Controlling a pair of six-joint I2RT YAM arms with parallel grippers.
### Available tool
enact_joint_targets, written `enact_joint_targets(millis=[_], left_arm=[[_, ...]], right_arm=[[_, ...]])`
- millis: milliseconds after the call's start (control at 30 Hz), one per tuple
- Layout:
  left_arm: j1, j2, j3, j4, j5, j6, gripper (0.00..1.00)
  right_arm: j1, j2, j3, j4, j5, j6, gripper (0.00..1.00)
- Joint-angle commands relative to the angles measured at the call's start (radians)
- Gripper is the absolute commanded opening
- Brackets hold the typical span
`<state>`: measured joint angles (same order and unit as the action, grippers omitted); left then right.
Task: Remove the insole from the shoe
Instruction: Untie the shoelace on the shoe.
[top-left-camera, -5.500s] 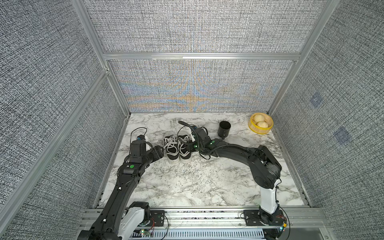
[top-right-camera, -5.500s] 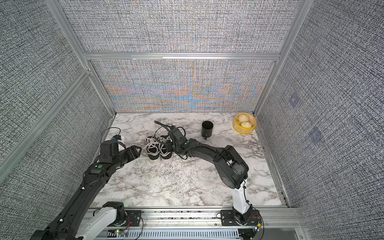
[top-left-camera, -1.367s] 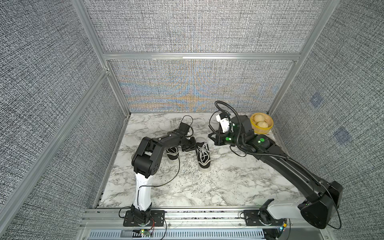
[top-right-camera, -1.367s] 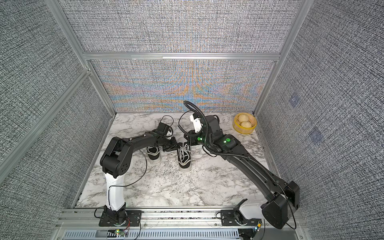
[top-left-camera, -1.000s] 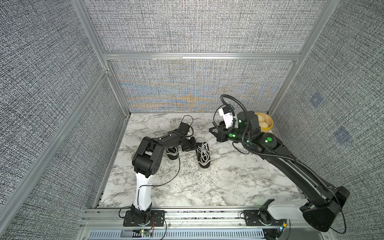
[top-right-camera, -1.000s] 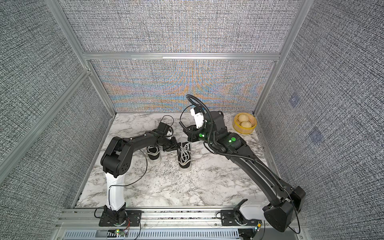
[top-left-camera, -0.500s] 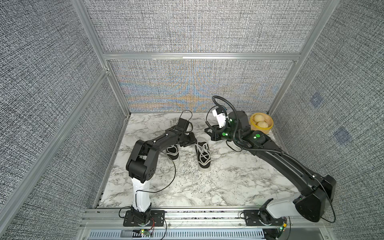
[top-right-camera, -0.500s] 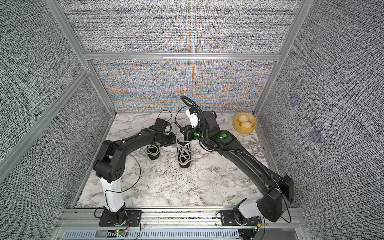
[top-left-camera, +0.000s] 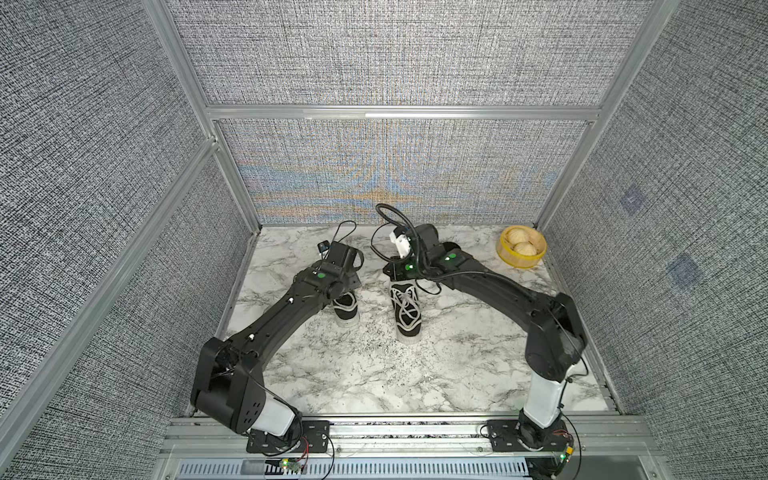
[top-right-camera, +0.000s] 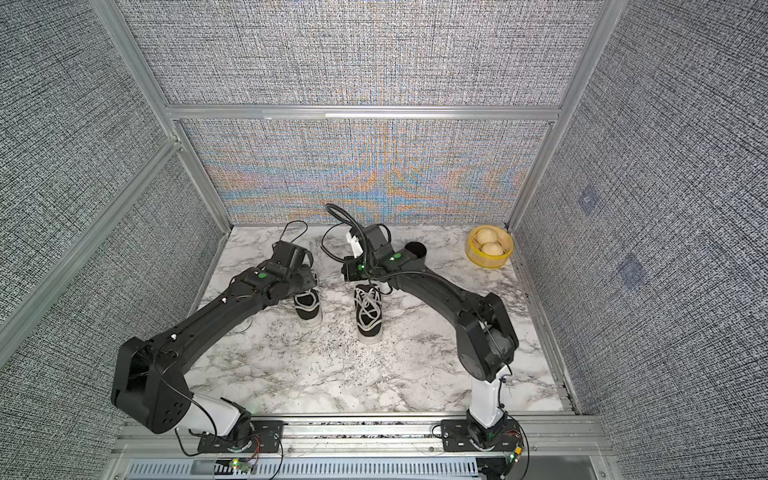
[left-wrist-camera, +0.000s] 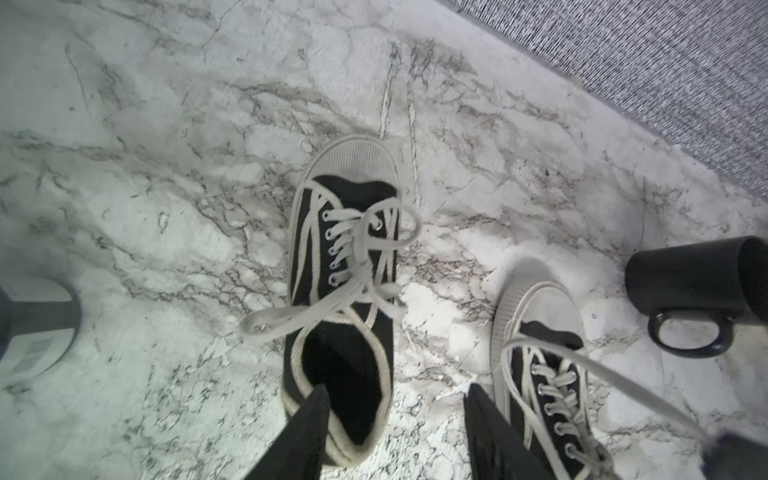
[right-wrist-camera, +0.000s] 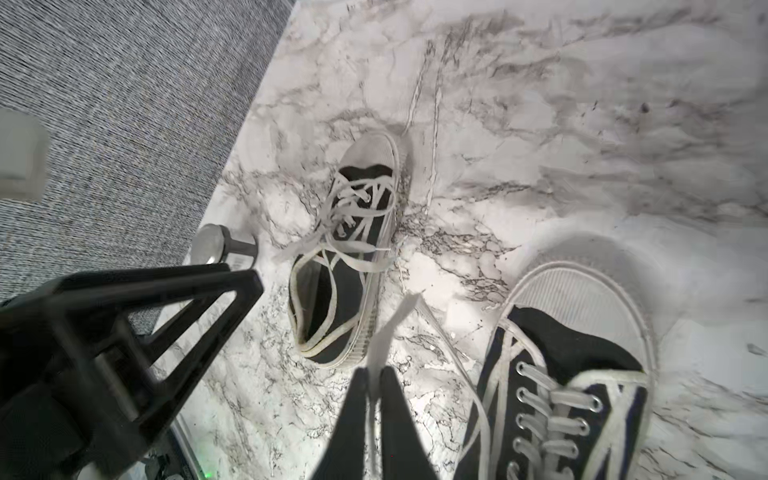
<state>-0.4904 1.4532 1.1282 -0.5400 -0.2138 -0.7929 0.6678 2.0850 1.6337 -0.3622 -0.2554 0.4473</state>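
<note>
While left claw (left-wrist-camera: 397, 390) gapes, right claw (right-wrist-camera: 374, 372) pinches lace (right-wrist-camera: 392, 328) above marble tabletop (top-left-camera: 374, 374) (grey woven walls (top-left-camera: 374, 62)).

Both arms rise from bases at the table's front edge and bend inward. The left arm (top-left-camera: 286, 309) and the right arm (top-left-camera: 494, 291) lean toward each other over the back half of the table, with their wrists pitched downward. The left gripper (left-wrist-camera: 395, 432) stands with its jaws well apart. The right gripper (right-wrist-camera: 374, 415) has its jaws almost together — a white lace (right-wrist-camera: 390, 328) runs up between them.
</note>
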Motion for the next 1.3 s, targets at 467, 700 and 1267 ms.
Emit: enact_joint_targets(millis=[467, 700, 1267], left_arm=[[-0.099, 0.015, -0.036, 0.129, 0.409, 0.332, 0.54], [-0.101, 0.191, 0.051, 0.042, 0.418, 0.177, 0.52], [-0.072, 0.571, 0.432, -0.105, 0.468, 0.155, 0.53]], right_arm=[[-0.155, -0.430, -0.318, 0.004, 0.095, -0.337, 0.58], [-0.185, -0.670, -0.752, 0.300, -0.023, -0.931, 0.57], [-0.227, -0.295, -0.548, 0.127, -0.143, -1.402, 0.43]])
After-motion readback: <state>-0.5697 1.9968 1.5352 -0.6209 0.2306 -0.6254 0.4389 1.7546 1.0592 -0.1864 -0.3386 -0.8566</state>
